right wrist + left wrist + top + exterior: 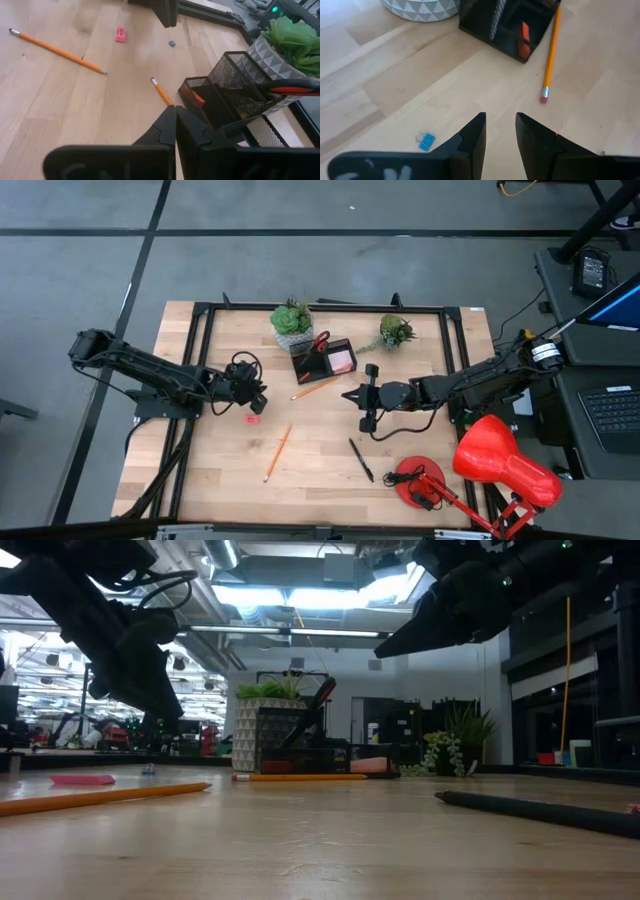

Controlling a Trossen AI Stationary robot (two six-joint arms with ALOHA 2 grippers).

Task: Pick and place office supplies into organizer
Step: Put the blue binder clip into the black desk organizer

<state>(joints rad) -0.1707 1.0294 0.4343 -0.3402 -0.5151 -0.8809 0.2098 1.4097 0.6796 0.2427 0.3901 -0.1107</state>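
Note:
The black mesh organizer [322, 360] stands at the table's far middle. It holds red-handled scissors [320, 342], a pink sticky-note pad [342, 360] and a red eraser [522, 37]. One orange pencil [315, 387] lies just in front of it. A second pencil [278, 451], a black pen [361, 460] and a pink eraser [252, 418] lie on the wood nearer the front. My left gripper [256, 406] hovers open beside the pink eraser, with nothing between its fingers [500, 116]. My right gripper [347, 393] hangs shut and empty [175, 107], right of the organizer.
Two potted plants [292, 325] [396, 332] flank the organizer at the far edge. A red desk lamp [505, 465] with its round base [420, 480] stands at the near right corner. A small blue binder clip [425, 141] lies under my left gripper. Black frame rails [200, 360] run along the table's sides.

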